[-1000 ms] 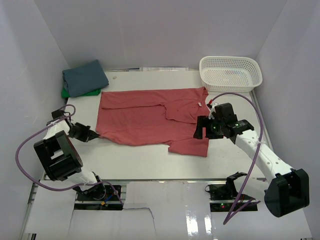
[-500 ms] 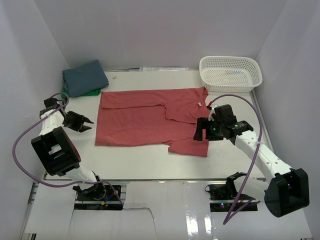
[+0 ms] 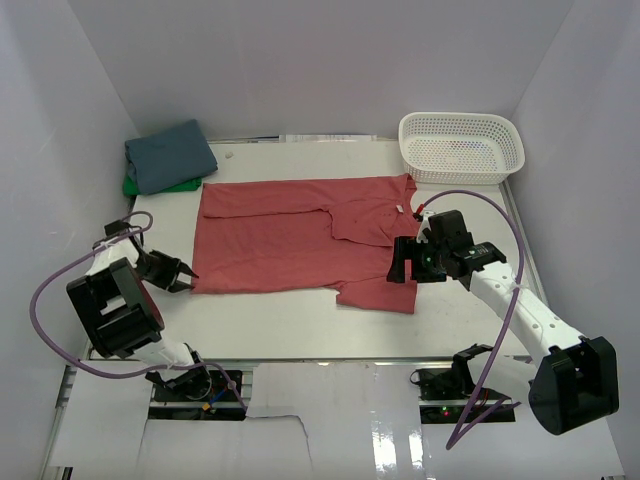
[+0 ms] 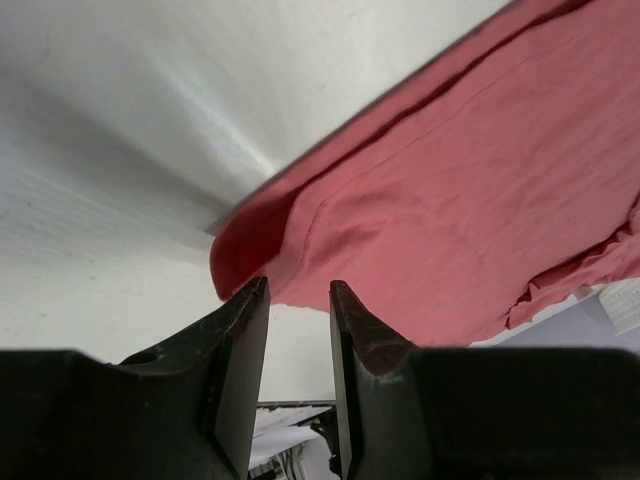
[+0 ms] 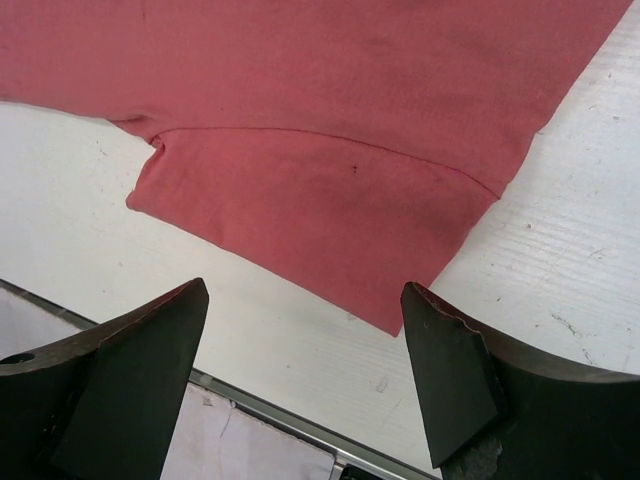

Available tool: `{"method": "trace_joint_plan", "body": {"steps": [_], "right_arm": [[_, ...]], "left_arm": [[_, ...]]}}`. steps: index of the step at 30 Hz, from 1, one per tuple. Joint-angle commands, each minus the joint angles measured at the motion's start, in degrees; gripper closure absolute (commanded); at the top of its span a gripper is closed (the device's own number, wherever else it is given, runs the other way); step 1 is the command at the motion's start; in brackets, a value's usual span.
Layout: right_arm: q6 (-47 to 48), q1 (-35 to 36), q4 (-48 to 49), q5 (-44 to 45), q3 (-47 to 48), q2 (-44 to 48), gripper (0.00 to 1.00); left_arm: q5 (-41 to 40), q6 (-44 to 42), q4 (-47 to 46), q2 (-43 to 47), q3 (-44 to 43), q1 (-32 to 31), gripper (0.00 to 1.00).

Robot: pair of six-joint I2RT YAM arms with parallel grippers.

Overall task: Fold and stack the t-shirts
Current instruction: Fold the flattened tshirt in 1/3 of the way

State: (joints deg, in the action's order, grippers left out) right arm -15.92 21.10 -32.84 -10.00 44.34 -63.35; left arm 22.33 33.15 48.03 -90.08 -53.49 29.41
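A coral-red t-shirt (image 3: 290,235) lies spread flat across the middle of the table, its white neck label (image 3: 398,210) to the right. My left gripper (image 3: 184,278) sits low just off the shirt's near left corner (image 4: 240,262). It is open by a narrow gap, with nothing between its fingers (image 4: 246,335). My right gripper (image 3: 403,262) hovers over the near right sleeve (image 5: 330,215), wide open and empty, with the sleeve's corner (image 5: 388,322) lying between its fingertips. A folded slate-blue t-shirt (image 3: 170,155) rests on a bright green one (image 3: 150,186) at the back left.
A white plastic mesh basket (image 3: 462,148) stands at the back right corner. White walls close in the table on the left, back and right. The table's near edge and a metal rail (image 5: 300,425) run just below the sleeve.
My left gripper has let go of the red shirt's near left corner and opened. It swung away to the left, then came back beside the corner. The right arm barely moved.
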Motion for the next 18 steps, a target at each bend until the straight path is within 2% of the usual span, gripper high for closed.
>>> {"method": "trace_joint_plan", "body": {"steps": [1, 18], "right_arm": [[0.5, 0.3, 1.3, -0.9, -0.2, 0.9, 0.16], [0.5, 0.3, 1.6, -1.3, -0.4, 0.3, 0.16]], "left_arm": [[-0.3, -0.5, -0.3, 4.8, 2.4, 0.1, 0.59], [-0.3, -1.7, -0.4, 7.3, 7.0, 0.1, 0.61]]}}
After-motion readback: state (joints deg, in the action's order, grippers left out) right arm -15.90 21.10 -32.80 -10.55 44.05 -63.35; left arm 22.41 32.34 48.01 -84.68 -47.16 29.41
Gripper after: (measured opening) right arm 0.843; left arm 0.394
